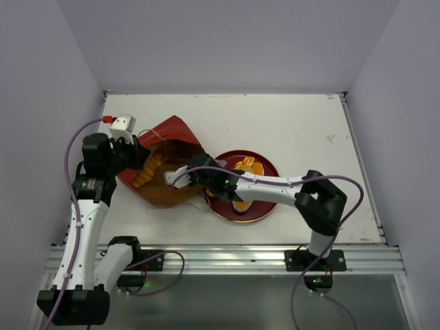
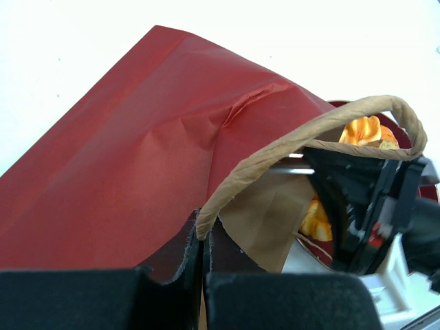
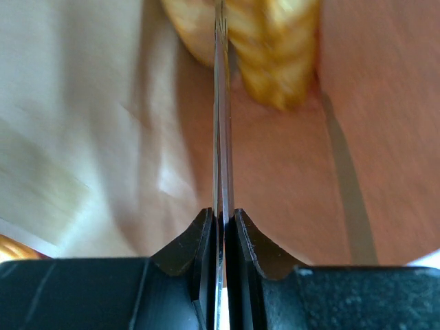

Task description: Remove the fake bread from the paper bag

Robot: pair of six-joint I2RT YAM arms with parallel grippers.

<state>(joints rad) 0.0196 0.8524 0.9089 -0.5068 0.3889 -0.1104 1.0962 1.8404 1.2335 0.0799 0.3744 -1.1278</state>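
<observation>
Bread (image 1: 146, 173) of the golden-orange toy sort lies inside the paper bag (image 1: 175, 134), down in its brown interior towards the left side. The right wrist view shows one twisted piece (image 3: 275, 48) against the kraft lining (image 3: 89, 137), ahead of the fingers and not touching them.

The bag lies on its side on the table (image 1: 295, 130), left of centre. Its dark-red outside is creased and faces up, and its mouth opens towards the near right. A tan cord handle (image 2: 302, 137) arches over the mouth in the left wrist view.

The left gripper (image 1: 135, 152) is at the bag's left rim. Its fingers (image 2: 204, 237) are pressed together on the paper edge, just where the cord meets it, so it has hold of the bag.

The right gripper (image 1: 173, 177) reaches in at the mouth from the right. Its fingers (image 3: 220, 216) are closed as well. A thin pale edge, seen end-on, runs straight up from between them and looks like a thin metal tool held there, not a loaf. Its black body (image 2: 364, 199) fills the opening under the cord.

Just right of the bag, touching or nearly touching its mouth, sits a round dark-red plate (image 1: 260, 212). It carries several more orange pieces: a few (image 1: 247, 165) at its far side, others (image 1: 242, 204) nearer. The right forearm crosses above the plate between them.
</observation>
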